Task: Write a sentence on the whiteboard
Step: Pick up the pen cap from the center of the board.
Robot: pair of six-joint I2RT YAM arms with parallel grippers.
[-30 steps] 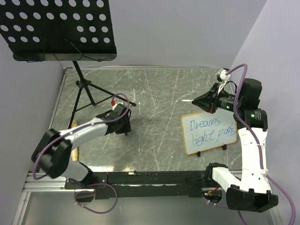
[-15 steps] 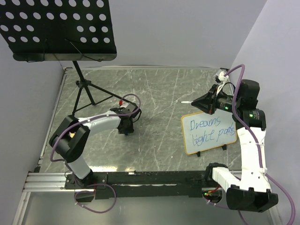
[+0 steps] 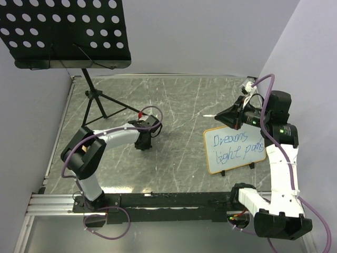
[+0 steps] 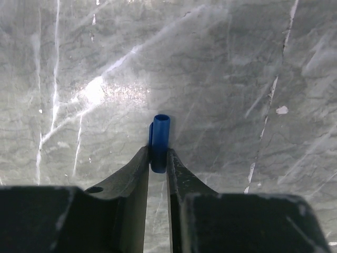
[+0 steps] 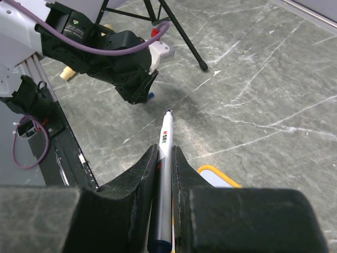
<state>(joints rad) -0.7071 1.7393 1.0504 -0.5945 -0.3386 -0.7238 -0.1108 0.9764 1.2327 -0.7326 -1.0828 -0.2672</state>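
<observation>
The whiteboard [image 3: 235, 149], tan-framed, leans on small black stands at the right. It bears the sentence [image 3: 236, 146] in blue handwriting, two lines reading about "Dreams light path". Its corner shows in the right wrist view [image 5: 218, 175]. My right gripper [image 3: 225, 115] hovers above the board's top left corner, shut on a white marker [image 5: 164, 174] whose tip points left [image 3: 207, 113]. My left gripper [image 3: 142, 147] points down at the tabletop left of centre, shut on a blue marker cap [image 4: 159, 136].
A black perforated music-stand tray [image 3: 63, 32] stands at the back left, its tripod legs [image 3: 97, 103] on the grey marble table. A tan wooden object [image 3: 83, 171] lies near the left arm's base. Grey walls close the back and right.
My left arm has swung its elbow inward and the gripper has come down and closed on the cap. The right gripper and marker have barely moved.
</observation>
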